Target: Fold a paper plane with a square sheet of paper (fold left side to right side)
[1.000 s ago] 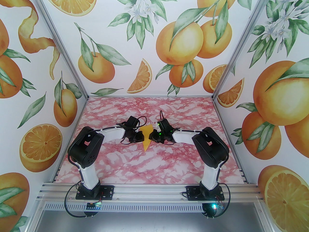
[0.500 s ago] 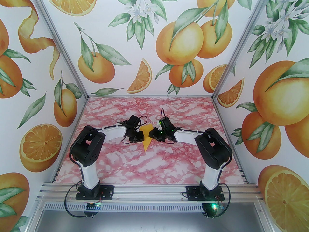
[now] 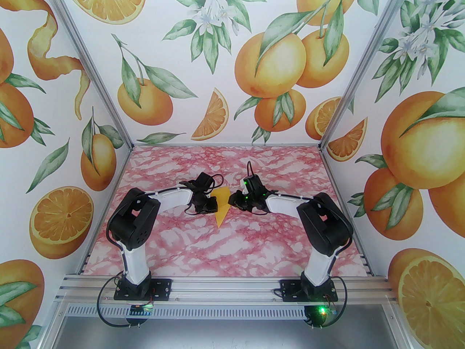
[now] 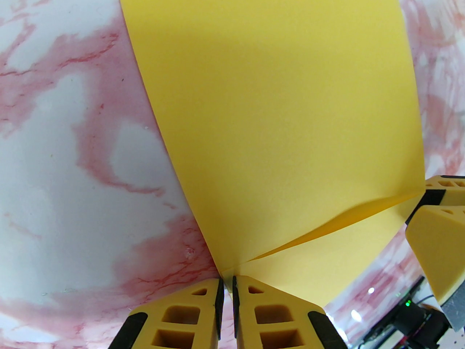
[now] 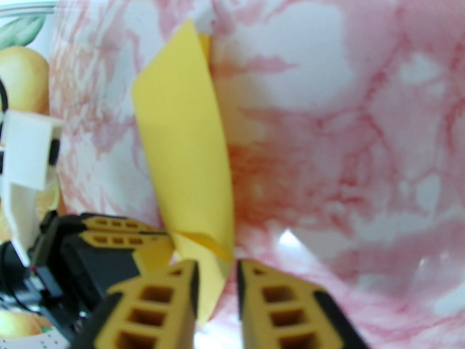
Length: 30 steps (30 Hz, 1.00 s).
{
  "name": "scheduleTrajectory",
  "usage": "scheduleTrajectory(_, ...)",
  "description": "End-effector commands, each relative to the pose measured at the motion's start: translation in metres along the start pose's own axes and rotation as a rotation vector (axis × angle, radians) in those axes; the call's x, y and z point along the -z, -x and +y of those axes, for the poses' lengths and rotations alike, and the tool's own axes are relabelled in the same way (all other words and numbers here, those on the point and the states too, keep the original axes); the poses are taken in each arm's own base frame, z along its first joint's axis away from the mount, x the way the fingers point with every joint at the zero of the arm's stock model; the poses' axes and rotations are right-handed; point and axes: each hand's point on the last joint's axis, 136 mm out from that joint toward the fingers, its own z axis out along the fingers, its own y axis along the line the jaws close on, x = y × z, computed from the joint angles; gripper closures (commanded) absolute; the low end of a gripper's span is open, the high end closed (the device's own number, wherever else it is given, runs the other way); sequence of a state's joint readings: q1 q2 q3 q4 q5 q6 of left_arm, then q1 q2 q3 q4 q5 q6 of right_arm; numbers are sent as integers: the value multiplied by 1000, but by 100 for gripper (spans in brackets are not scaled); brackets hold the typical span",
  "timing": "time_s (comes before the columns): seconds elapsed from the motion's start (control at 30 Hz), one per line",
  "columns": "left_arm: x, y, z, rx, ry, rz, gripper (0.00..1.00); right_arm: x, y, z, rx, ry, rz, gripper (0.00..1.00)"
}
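Note:
The square sheet of paper (image 3: 221, 209) is yellow and lies mid-table, folded over on itself, with a loose upper layer (image 4: 276, 122) bowing up off the lower one. My left gripper (image 3: 215, 206) is at its left side and is shut on one corner (image 4: 227, 285). From the right, my right gripper (image 3: 234, 203) meets the sheet's folded edge (image 5: 181, 140). That edge sits between its jaws (image 5: 217, 278), which stand a little apart, so it is open. No paper plane shape shows.
The pink marbled table (image 3: 203, 245) runs back to walls printed with oranges (image 3: 269, 64). Aluminium posts (image 3: 348, 96) frame the corners. The two wrists are close together over the sheet. Bare tabletop lies in front of and behind them.
The right wrist has drawn back a little to the right and up. The left gripper keeps its hold, and the sheet has barely shifted.

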State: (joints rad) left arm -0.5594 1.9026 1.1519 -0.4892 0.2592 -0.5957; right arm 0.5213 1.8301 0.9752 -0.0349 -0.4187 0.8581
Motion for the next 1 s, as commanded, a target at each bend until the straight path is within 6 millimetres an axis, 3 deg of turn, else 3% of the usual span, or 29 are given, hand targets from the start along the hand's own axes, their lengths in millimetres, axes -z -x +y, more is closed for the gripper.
scheduleTrajectory(0.0, -21, -5, 8, -17, 44, 22, 85, 4, 4, 5, 10, 12, -9, 76)
scheduleTrajectory(0.33, -21, -4, 5, -26, 40, 24, 85, 5, 3, 19, 26, 51, -5, 81)
scheduleTrajectory(0.7, -24, -6, 3, -34, 39, 33, 85, -1, 0, 40, 32, 113, 8, 82)
scheduleTrajectory(0.97, -25, -7, 3, -35, 38, 35, 85, -6, -2, 44, 25, 129, 17, 81)
